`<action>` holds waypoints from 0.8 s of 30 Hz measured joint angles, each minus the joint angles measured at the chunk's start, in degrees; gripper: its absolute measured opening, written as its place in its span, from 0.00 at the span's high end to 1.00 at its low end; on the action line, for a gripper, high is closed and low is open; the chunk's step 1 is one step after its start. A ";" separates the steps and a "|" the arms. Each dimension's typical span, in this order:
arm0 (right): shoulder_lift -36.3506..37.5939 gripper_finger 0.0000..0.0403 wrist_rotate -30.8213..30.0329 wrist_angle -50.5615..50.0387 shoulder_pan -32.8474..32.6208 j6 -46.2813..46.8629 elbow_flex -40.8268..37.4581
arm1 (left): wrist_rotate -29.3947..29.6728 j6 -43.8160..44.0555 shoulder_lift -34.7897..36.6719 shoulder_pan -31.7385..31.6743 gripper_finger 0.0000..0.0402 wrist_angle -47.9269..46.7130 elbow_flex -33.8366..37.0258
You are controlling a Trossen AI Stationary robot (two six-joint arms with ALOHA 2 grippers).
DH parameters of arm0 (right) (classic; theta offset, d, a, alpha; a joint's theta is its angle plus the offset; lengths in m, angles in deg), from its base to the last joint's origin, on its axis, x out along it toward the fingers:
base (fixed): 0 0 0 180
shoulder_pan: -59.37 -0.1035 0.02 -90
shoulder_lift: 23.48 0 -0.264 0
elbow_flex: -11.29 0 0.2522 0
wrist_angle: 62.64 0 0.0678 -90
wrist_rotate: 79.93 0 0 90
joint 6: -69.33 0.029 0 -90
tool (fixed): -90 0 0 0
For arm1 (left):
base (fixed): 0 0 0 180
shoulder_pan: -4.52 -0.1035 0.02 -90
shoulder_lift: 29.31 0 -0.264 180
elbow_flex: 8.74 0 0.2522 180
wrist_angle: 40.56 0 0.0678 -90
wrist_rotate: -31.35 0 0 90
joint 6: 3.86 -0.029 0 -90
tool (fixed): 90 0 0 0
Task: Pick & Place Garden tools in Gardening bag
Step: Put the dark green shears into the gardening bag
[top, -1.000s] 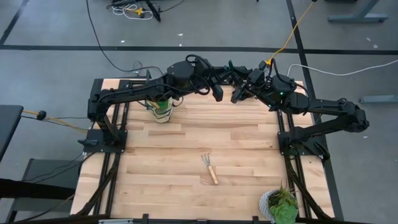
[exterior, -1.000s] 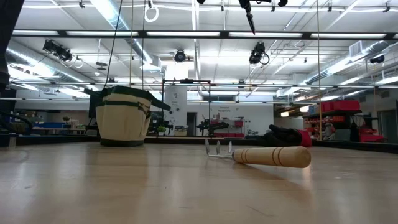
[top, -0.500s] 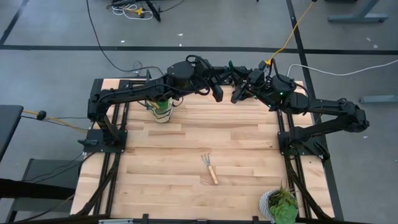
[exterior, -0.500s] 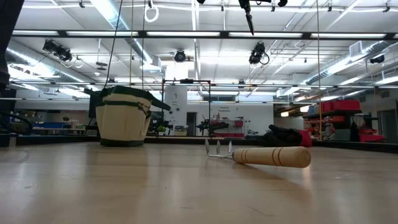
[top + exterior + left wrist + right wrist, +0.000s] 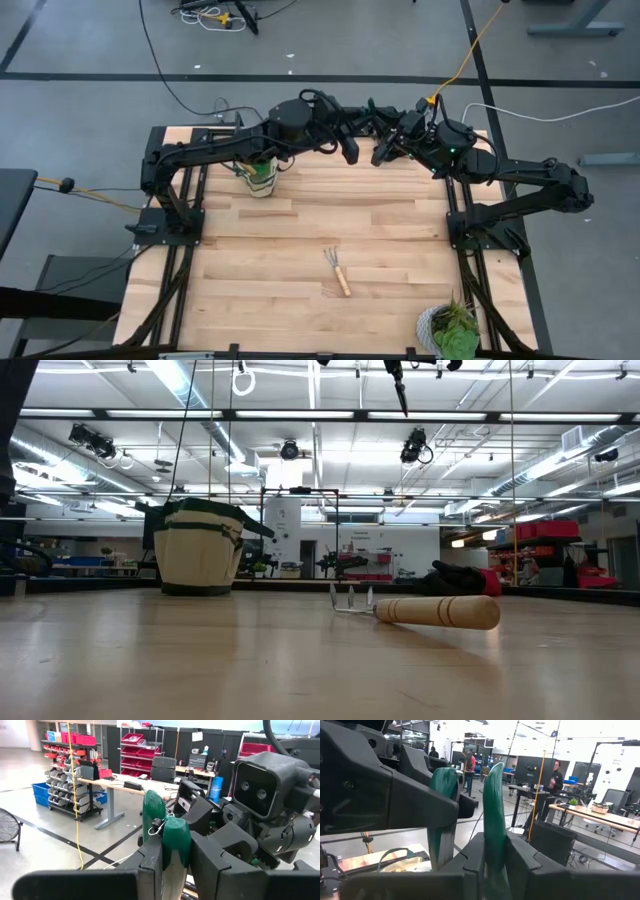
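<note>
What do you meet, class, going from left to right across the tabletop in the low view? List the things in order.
Gardening bag → mini rake, its tines pointing left and its wooden handle to the right → red-and-black gloves, farther back, reaching past the handle's end on the right.

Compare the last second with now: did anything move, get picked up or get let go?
Nothing visibly changed. Both arms hang together high over the far edge of the table, meeting at green handles; the rake lies mid-table and the bag stands at the far left.
</note>
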 joint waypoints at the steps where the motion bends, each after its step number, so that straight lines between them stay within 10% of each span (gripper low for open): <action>1: 0.00 0.84 -0.06 0.01 0.00 0.01 0.00 | 0.00 -0.43 0.00 0.00 0.80 -0.02 0.00; 24: 1.76 0.63 -3.93 0.29 0.00 -1.38 0.09 | 2.30 -1.34 0.98 0.20 0.84 -3.71 0.03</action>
